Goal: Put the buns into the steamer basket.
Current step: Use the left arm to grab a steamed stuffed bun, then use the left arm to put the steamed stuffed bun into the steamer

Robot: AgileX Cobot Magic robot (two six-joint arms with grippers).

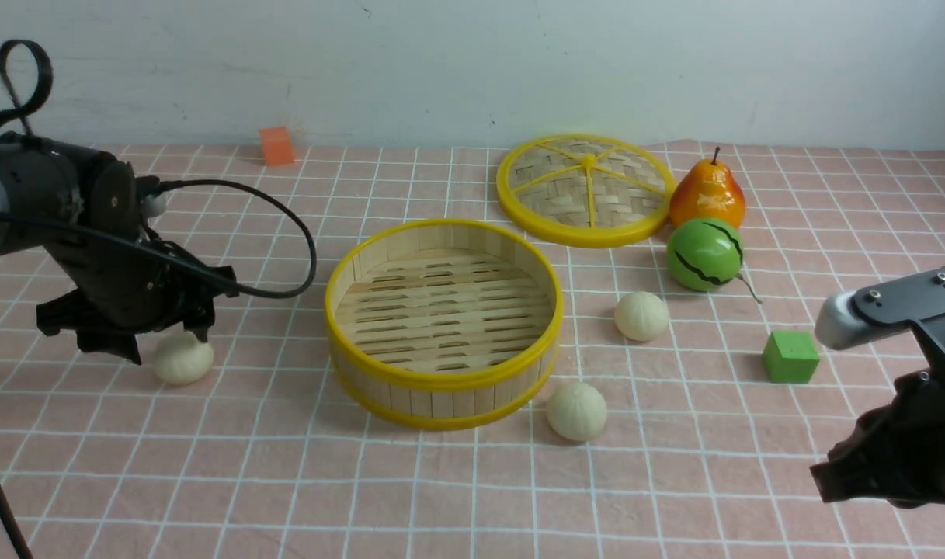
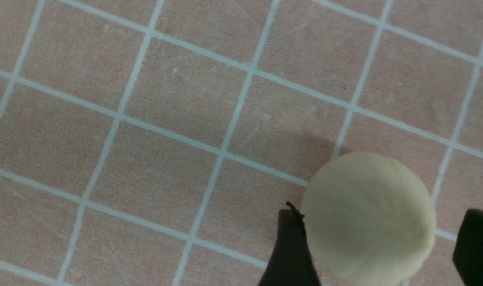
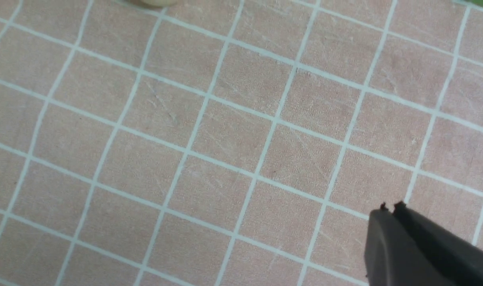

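front faces forward; wrists close, downward; left shares bun (image 1: 183,358)

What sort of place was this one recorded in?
Probably a staged lab tabletop, not a real kitchen: pink checked cloth against a bare wall, a toy-looking pear and melon ball, a green block.

The table (image 1: 674,466) wears pink cloth ruled in a white grid. The steamer basket (image 1: 441,380) is pale bamboo slats with yellow rims. The buns (image 1: 641,316) are cream-white, faintly pleated. The woven disc (image 1: 581,237) is tan, with yellow rim and spokes. The pear (image 1: 707,196) is orange going yellow, and the melon ball (image 1: 703,255) is green with dark stripes. Then a green cube (image 1: 790,357) and an orange cube (image 1: 276,145).
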